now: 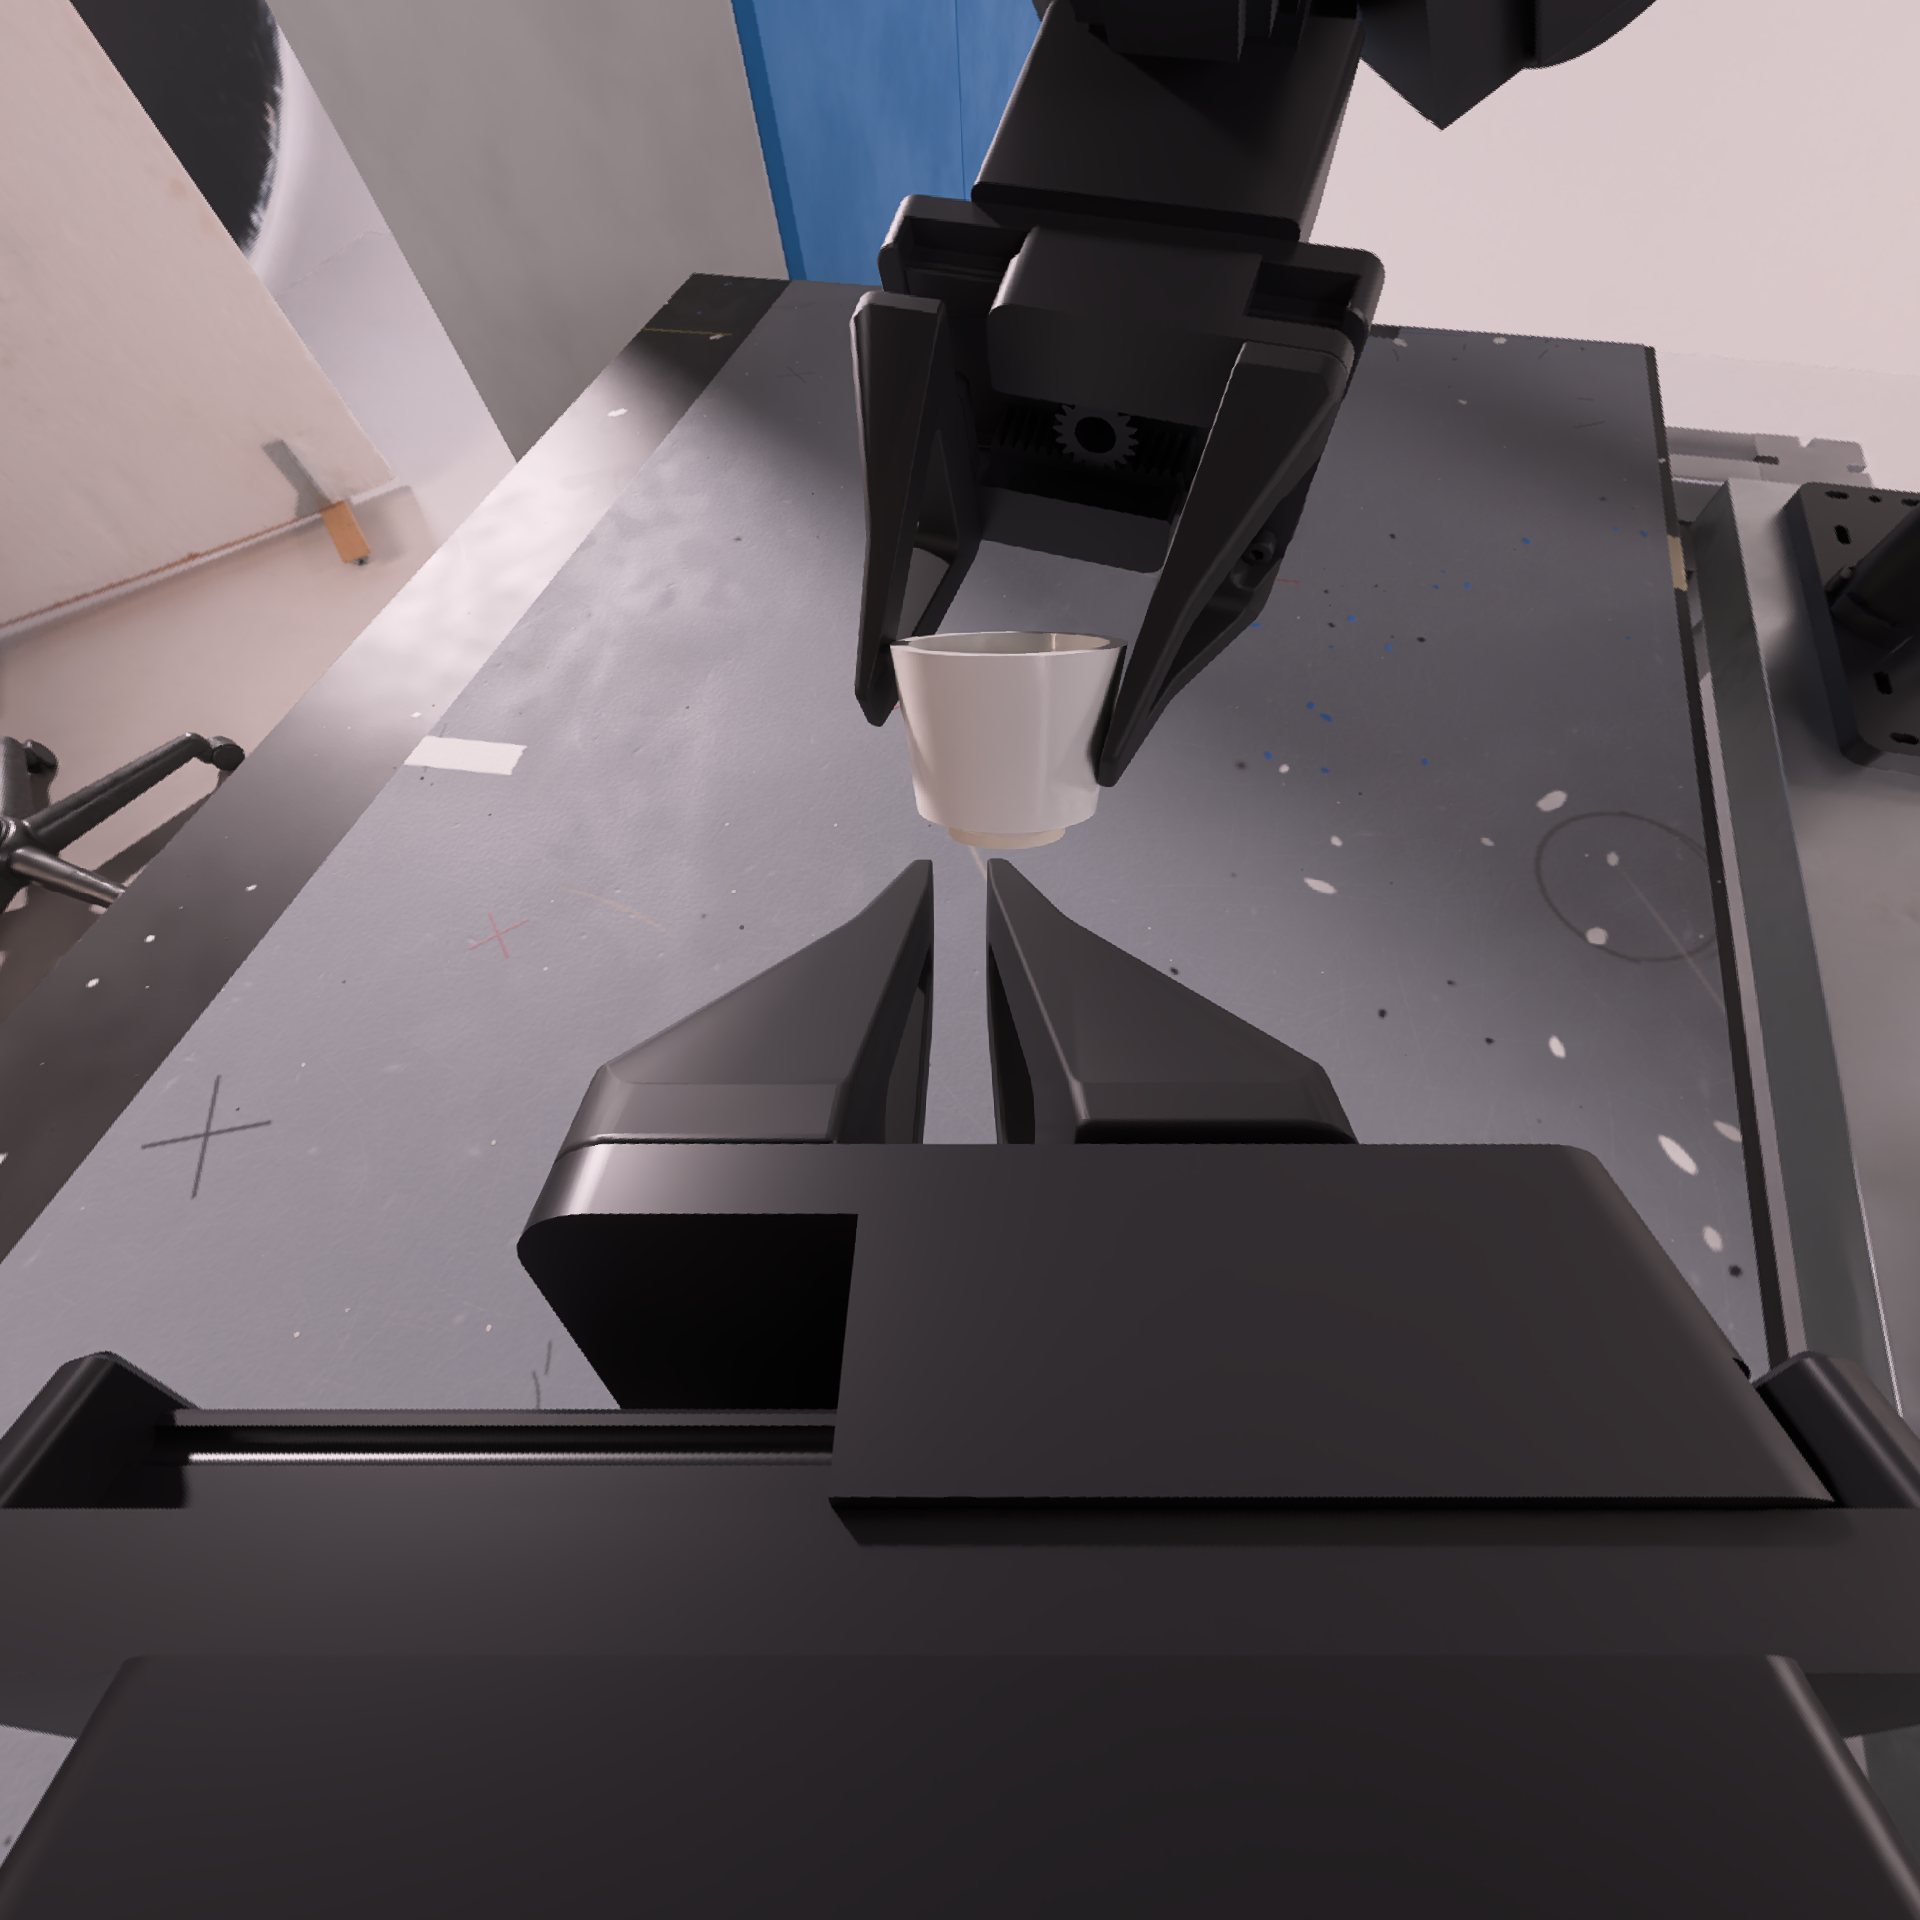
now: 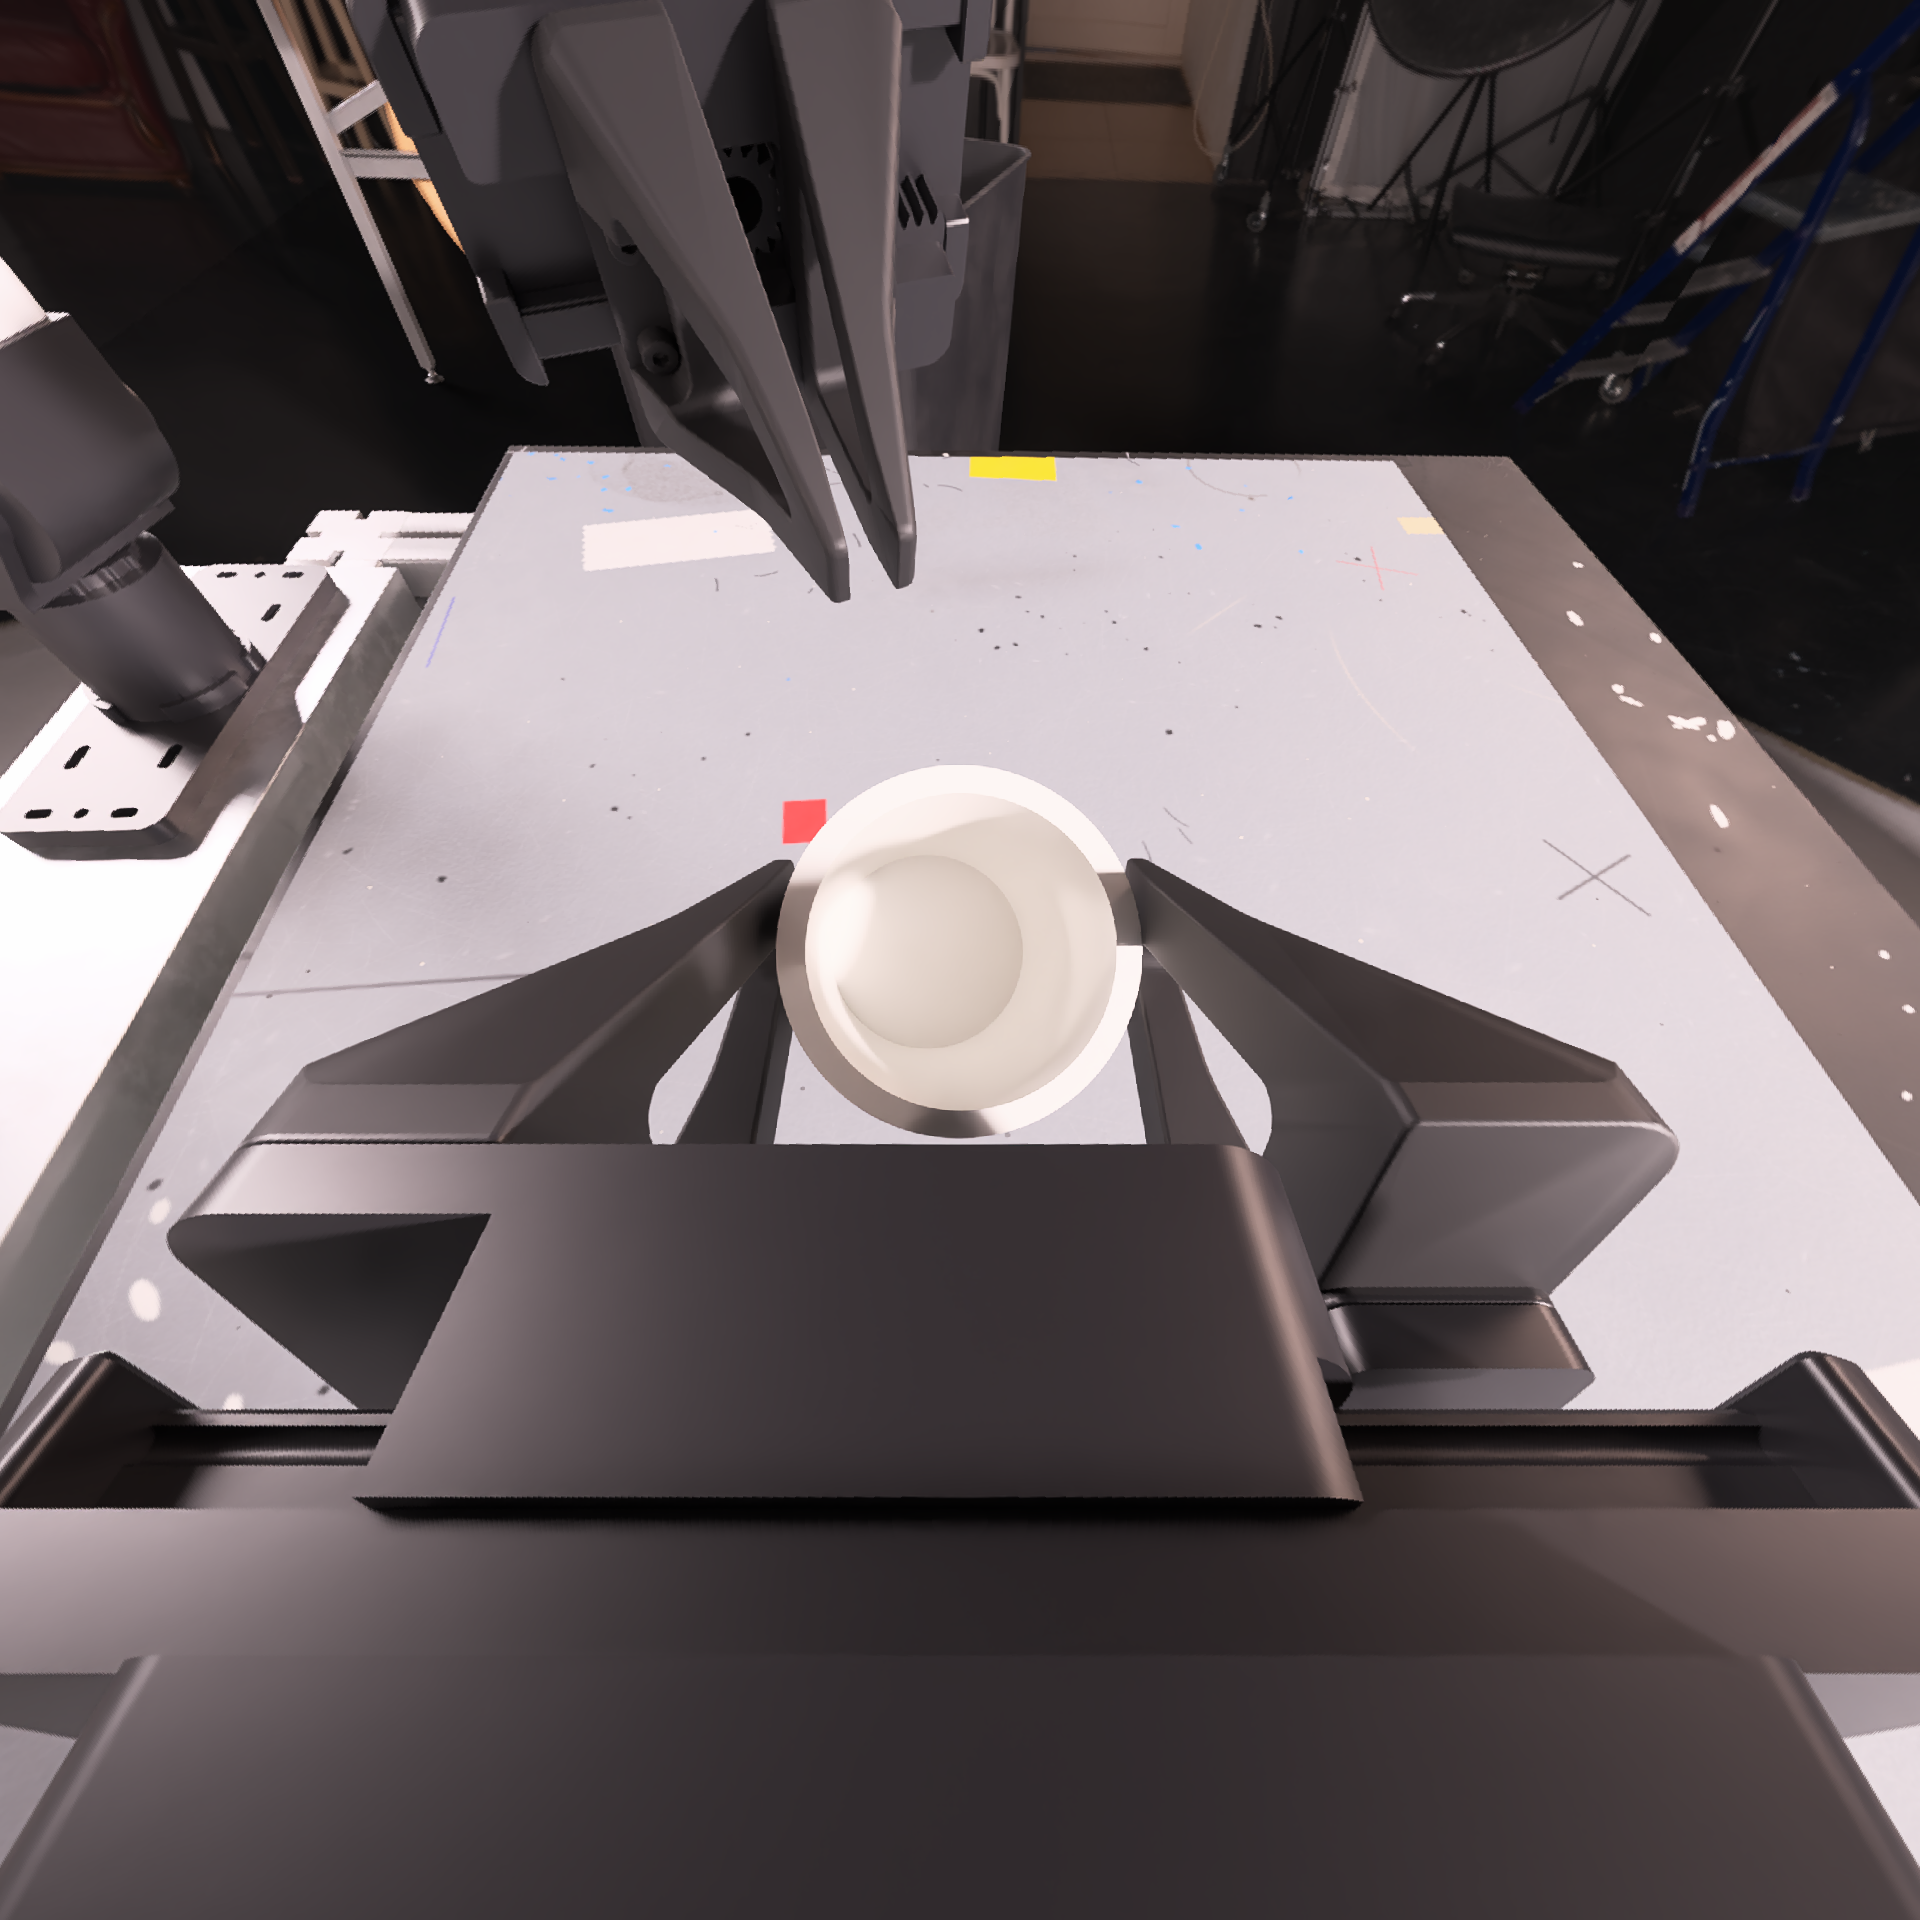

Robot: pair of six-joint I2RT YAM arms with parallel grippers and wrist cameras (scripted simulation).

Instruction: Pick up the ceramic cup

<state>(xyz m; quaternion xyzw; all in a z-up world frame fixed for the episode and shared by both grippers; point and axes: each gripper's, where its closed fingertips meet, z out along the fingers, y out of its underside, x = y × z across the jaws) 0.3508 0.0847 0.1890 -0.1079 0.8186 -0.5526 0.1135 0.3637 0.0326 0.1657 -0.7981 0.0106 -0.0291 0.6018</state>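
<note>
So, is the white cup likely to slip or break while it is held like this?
The ceramic cup looks smooth and tapers downward, so the right tool, gripping near the rim, probably resists slipping. It seems stiff, likely fragile if dropped on the table.

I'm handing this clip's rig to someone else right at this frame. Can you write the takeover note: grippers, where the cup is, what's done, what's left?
Right gripper: shut on the ceramic cup, one finger on each side of its wall just below the rim; the cup is upright, mouth up.
Left gripper: shut and empty, fingertips almost together, pointing at the cup's foot from close by, not touching it.
Cup: the left wrist view shows its base apparently just clear of the grey table, though the gap is hard to judge.
Done: grasp made, lift apparently begun.
Left: confirm the cup is clear of the table and keep the grip steady.
</note>
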